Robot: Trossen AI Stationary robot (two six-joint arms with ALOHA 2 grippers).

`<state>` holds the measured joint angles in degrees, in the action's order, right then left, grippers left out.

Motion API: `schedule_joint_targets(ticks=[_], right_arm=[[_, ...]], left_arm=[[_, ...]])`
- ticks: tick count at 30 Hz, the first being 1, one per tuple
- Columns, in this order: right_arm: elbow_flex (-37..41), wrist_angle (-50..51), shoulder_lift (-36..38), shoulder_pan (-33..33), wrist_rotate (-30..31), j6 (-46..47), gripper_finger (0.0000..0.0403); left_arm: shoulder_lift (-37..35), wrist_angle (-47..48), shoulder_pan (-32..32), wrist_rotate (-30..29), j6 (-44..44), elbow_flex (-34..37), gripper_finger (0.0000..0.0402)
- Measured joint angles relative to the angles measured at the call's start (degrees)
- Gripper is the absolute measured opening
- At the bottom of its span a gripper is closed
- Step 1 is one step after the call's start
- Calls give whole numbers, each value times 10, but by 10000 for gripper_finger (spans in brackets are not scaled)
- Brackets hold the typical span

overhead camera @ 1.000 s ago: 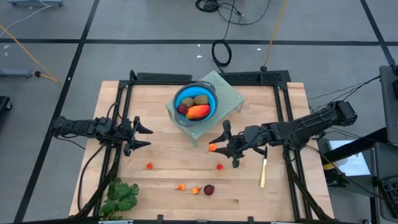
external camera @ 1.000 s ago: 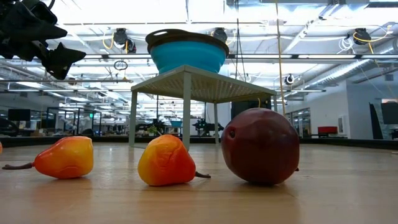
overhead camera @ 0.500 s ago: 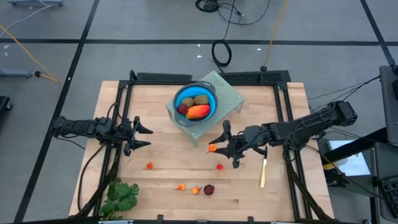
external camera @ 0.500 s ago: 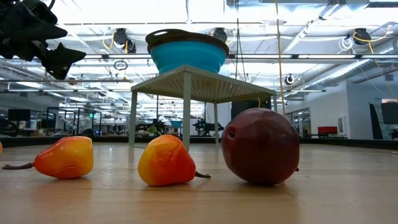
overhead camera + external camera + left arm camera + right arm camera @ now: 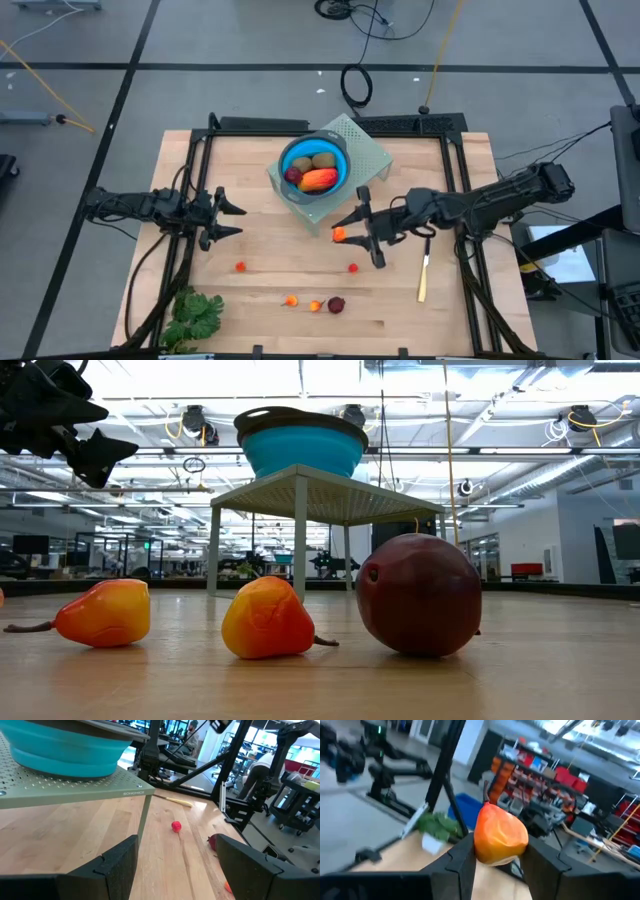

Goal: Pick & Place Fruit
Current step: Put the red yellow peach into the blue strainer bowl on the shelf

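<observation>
My right gripper (image 5: 345, 232) is shut on a small orange pear-shaped fruit (image 5: 339, 235), above the table just near of the green stand (image 5: 365, 150). The blue bowl (image 5: 313, 168) on the stand holds two brown-green ovals, a dark red ball and the long orange-red piece (image 5: 318, 180). On the table lie two tiny red fruits (image 5: 240, 266) (image 5: 353, 267), two orange ones (image 5: 290, 299) (image 5: 315, 305) and a dark red ball (image 5: 336, 304). My left gripper (image 5: 225, 218) is open and empty at the table's left. My right gripper pinches the orange fruit's two sides (image 5: 482, 845) between its two fingers (image 5: 460, 862). The fingers lie about level and come from the table's right. The fruit sits lifted clear of the table, its stem end (image 5: 485, 795) showing above the fingers.
A yellow-handled knife (image 5: 422, 278) lies at the near right. A green leafy bunch (image 5: 195, 315) lies at the near left corner. Black frame rails run along the table's left and right sides. Bare wood shows between the left gripper and the stand.
My right gripper has risen a little, with the orange fruit still held between its fingers. The other fruits have stayed in place.
</observation>
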<state>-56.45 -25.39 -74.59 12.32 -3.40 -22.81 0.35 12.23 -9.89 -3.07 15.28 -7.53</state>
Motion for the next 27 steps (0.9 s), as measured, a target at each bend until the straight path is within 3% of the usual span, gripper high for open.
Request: schedule_joint_targets(ticks=[10, 18, 27], right_arm=[[0, -98, 0, -13, -6, 87, 130], [0, -139, 0, -37, 188, 185, 130], [0, -138, 0, -106, 202, 264, 130]], left_arm=[[0, 0, 0, 0, -1, 0, 267], [0, 0, 0, 0, -1, 0, 267], [0, 0, 0, 0, -1, 0, 267]])
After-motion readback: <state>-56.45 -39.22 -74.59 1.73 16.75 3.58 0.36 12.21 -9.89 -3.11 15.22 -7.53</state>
